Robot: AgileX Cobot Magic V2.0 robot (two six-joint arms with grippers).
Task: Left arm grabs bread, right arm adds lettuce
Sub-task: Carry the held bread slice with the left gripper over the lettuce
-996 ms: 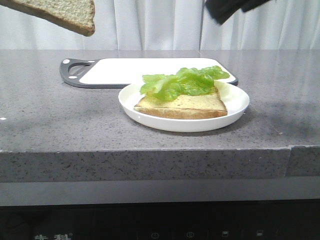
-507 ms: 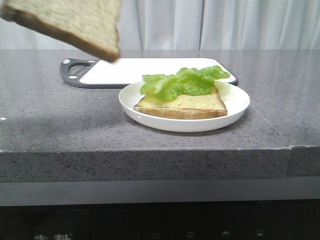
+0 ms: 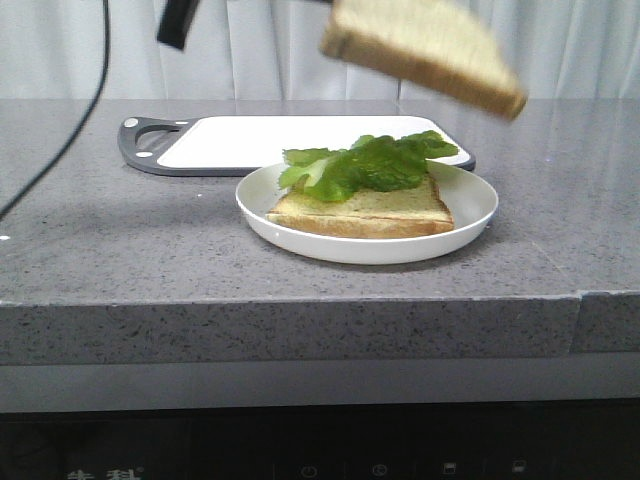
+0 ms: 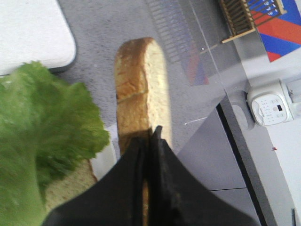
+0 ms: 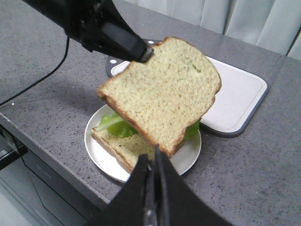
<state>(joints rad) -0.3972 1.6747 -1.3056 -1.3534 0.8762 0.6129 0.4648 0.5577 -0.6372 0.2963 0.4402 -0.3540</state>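
We hold the bread (image 5: 162, 92) in our left gripper (image 4: 150, 141), fingers pinched on its edge, the slice tilted in the air. Below it sits the white plate (image 3: 470, 215) with the lower slice (image 3: 365, 210) and the lettuce (image 3: 370, 162) lying on top. Our right gripper (image 5: 153, 162) has its fingers pressed together, holding nothing, well away from the bread.

Front view: the bread (image 3: 425, 50) is motion-blurred and cut by the top edge; the left pincer holding it lies out of frame; only a dark stub of the left arm (image 3: 178, 22) shows. Right wrist view: the bread (image 5: 162, 94) hides most of the lettuce (image 5: 115, 126) and part of the plate (image 5: 94, 146).
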